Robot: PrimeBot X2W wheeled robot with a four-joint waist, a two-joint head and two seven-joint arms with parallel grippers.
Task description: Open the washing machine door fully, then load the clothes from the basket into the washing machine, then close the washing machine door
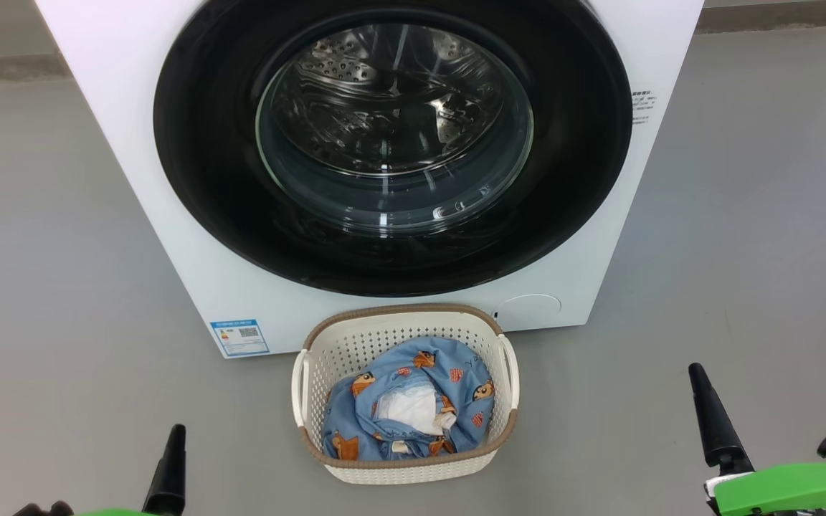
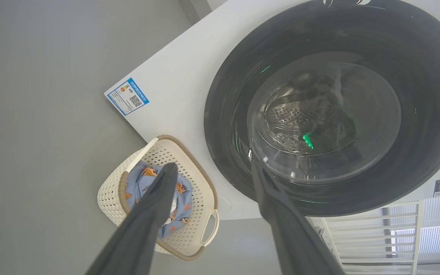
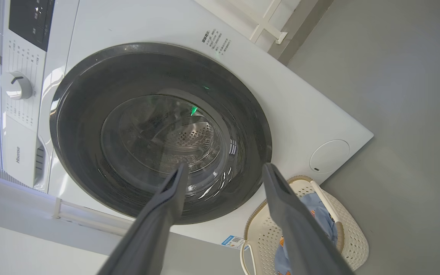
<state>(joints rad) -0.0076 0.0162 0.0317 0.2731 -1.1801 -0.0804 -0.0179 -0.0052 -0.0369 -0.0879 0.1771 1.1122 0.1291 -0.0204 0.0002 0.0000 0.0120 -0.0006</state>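
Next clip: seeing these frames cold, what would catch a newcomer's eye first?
The glossy black door of the white washing machine, shut, dominates the upper head view, its steel drum showing through the glass. Just below, in front of it, a cream basket holds blue cartoon-print clothes. The left gripper and right gripper stand open, touching nothing.

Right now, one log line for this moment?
washing machine door: shut | clothes: in basket | left jaws: open, empty | right jaws: open, empty
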